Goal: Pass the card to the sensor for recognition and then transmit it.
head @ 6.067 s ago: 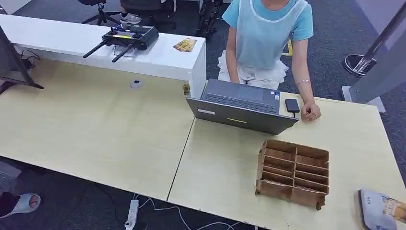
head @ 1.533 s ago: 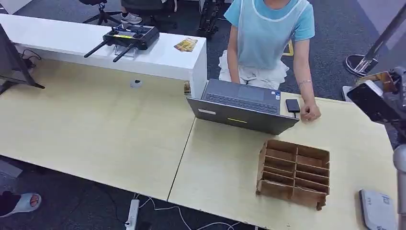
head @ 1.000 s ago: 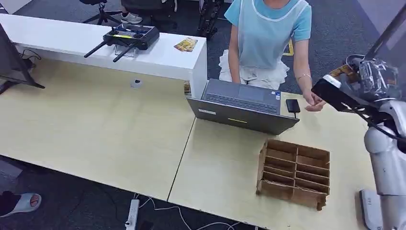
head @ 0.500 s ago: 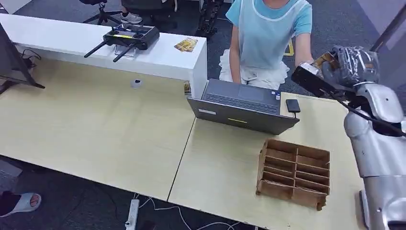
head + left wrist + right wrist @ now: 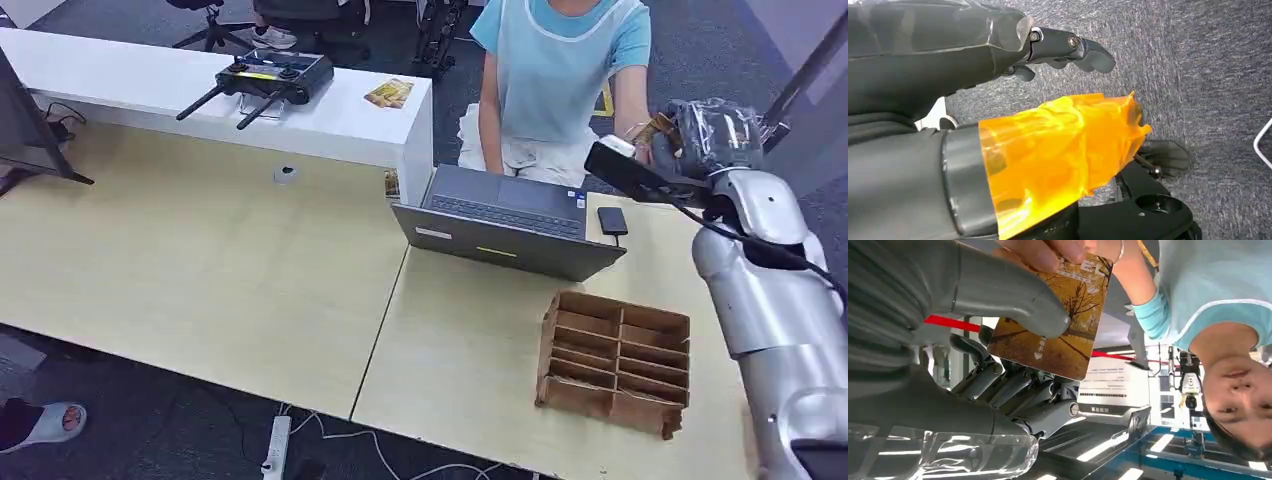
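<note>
The light wooden table [image 5: 200,270] is carrying an open grey laptop [image 5: 505,225] at its far edge, where a person in a light blue top [image 5: 560,60] is sitting facing the robot. Nearer the front edge, towards the right corner, a brown wooden compartment organiser [image 5: 613,360] is lying flat, and a small black sensor [image 5: 611,221] is resting just beside the laptop's right side at the far edge. Beyond the table a white counter [image 5: 200,100] is holding a black remote controller [image 5: 270,75] and a spare card [image 5: 387,94] at its right end. The right hand [image 5: 715,135] is reaching out above the table's far right edge, pinching the brown tree-printed card [image 5: 1058,315] between its thick thumb and darker fingers [image 5: 1013,385]. The person's hand [image 5: 1048,252] is gripping the card's far end at the same moment, so both are holding it. The left hand [image 5: 998,55] is hanging over grey carpet with its fingers apart, holding nothing.
</note>
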`<state>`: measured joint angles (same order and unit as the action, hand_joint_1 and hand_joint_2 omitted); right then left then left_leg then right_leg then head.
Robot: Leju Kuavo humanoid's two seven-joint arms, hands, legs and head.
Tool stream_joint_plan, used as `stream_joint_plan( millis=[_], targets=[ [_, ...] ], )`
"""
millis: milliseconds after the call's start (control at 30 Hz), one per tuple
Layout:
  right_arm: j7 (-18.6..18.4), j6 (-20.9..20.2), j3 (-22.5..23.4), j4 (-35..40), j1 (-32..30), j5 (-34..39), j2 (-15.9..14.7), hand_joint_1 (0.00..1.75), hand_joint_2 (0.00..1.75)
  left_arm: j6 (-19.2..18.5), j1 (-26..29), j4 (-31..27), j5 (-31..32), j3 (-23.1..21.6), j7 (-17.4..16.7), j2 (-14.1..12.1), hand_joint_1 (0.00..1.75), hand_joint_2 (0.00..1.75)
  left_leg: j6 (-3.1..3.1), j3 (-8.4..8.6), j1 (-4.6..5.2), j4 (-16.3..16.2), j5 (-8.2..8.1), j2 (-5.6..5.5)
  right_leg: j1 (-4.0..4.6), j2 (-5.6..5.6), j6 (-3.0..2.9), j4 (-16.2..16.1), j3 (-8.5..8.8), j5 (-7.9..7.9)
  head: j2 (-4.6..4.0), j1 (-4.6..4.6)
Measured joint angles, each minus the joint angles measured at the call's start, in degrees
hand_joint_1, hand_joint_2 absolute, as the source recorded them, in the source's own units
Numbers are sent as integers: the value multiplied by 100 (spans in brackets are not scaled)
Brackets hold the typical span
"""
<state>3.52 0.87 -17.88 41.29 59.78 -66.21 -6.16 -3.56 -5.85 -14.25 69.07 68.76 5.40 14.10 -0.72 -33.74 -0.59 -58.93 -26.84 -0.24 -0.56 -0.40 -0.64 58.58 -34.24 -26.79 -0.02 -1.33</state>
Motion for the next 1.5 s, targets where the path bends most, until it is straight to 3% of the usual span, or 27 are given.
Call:
stream_joint_plan(
  millis=[100,133,167,200,500,733,867,1000,1167,1400,1500],
  targets=[
    [-57,42,2,-118,21,-136,9,175,175,0,-1,0,-18,0,0,0,0,0,0,1,0,0,0,1,0,1,0,0,0,1,0,0],
    [-68,48,2,-164,29,-183,13,138,175,0,0,0,-26,0,-2,0,0,0,0,1,0,0,0,1,0,1,0,0,0,1,2,0],
    [-90,48,2,-210,42,-232,18,30,175,0,0,0,-28,0,-4,0,0,0,0,0,0,0,0,1,0,1,0,1,0,1,2,0],
    [-101,46,2,-258,58,-275,33,0,175,0,0,0,-33,2,-7,0,0,0,0,1,-1,0,0,1,0,1,0,1,0,2,2,0],
    [-63,144,126,-590,186,-330,142,0,175,9,-4,0,-54,2,-9,-4,0,0,-2,2,0,-1,2,1,0,2,-2,1,-1,6,0,0],
    [341,15,760,300,-176,508,103,0,175,55,2,0,-251,17,-20,0,0,0,-2,1,0,-3,2,0,0,1,-2,-3,-3,6,2,2],
    [525,-368,1236,1068,-607,1689,101,0,175,101,4,0,-317,52,-50,9,0,0,0,0,0,-3,0,-1,0,0,-2,-3,-2,6,0,2],
    [627,-936,1915,2128,-1262,3265,160,0,175,133,9,0,-413,92,-68,22,0,0,0,-3,0,-2,0,-11,0,-9,-2,-3,-1,5,0,0],
    [994,-1346,2383,3159,-2188,4412,131,0,175,192,12,0,-518,177,-109,57,0,0,0,0,-2,-3,-1,-12,2,-9,4,-9,-2,1,0,2],
    [1724,-1995,2854,4801,-4340,6354,109,0,175,236,37,0,-787,365,-11,149,0,0,8,-4,-3,-1,-18,-18,3,-14,10,-16,3,-9,2,0],
    [2062,-2330,3071,5360,-5246,7128,379,0,175,271,48,0,-824,448,-79,171,0,0,4,-7,-3,1,-24,-14,3,-10,8,-14,1,-16,0,0]
  ],
)
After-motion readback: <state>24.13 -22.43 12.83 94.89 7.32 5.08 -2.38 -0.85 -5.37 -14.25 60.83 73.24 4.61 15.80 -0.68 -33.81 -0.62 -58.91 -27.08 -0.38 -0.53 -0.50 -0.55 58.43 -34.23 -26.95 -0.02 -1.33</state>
